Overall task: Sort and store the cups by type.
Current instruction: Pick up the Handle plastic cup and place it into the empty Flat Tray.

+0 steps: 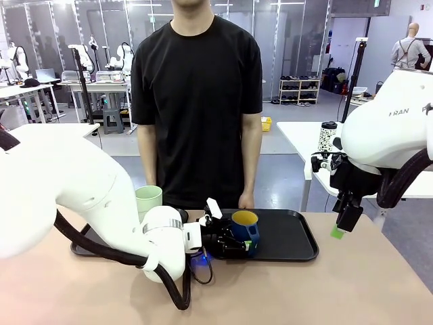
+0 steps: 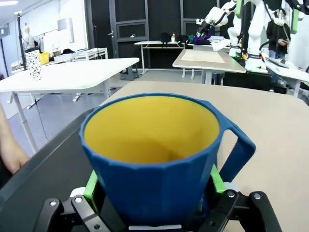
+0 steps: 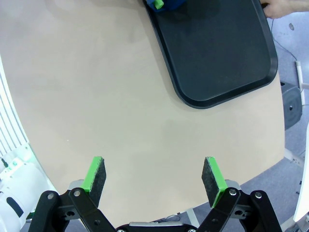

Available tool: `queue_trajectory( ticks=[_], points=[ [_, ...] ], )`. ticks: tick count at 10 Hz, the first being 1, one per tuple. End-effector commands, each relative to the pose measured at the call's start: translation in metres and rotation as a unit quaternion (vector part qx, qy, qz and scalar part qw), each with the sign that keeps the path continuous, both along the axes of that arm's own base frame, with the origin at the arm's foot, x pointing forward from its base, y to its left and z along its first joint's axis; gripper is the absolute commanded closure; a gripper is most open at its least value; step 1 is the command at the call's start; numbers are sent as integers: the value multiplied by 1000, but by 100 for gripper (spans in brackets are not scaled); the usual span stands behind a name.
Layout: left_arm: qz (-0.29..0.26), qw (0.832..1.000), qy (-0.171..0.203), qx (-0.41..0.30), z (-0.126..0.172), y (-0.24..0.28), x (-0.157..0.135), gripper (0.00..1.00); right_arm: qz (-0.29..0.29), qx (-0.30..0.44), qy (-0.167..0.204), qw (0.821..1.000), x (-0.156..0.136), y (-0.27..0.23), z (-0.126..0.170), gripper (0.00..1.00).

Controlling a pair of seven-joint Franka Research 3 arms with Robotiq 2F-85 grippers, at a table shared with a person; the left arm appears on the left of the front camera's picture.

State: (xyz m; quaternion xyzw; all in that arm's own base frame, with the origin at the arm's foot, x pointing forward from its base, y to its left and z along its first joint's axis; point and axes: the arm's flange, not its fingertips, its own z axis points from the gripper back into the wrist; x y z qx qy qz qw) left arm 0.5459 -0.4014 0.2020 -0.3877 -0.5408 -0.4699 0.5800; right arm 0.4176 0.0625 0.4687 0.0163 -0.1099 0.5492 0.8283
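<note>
Standing upright, dark blue mug [image 2: 159, 164] (yellow inside, one handle).

Tray [image 1: 298, 245] lies on worktop [image 1: 352, 291], at far side, near person [image 1: 196, 101]. Mug [image 1: 245, 230] stands upright on tray, toward tray's left part. Left end effector [image 1: 237, 245] reaches from left, one pad on each side of mug, jaws spread wide. Tumbler [image 1: 149, 200] stands upright left of mug, behind left arm. Right end effector [image 1: 342, 227] hangs above worktop, right of tray, well apart from mug, jaws spread. Person's hand [image 1: 246, 201] rests at tray's far edge, behind mug.
</note>
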Motion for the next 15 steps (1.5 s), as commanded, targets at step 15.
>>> queue_trajectory(
  ticks=[15],
  points=[
    [72,992,-2,107,42,54,-80,0,-3,1,1,1000,0,0,1,0]
  ],
)
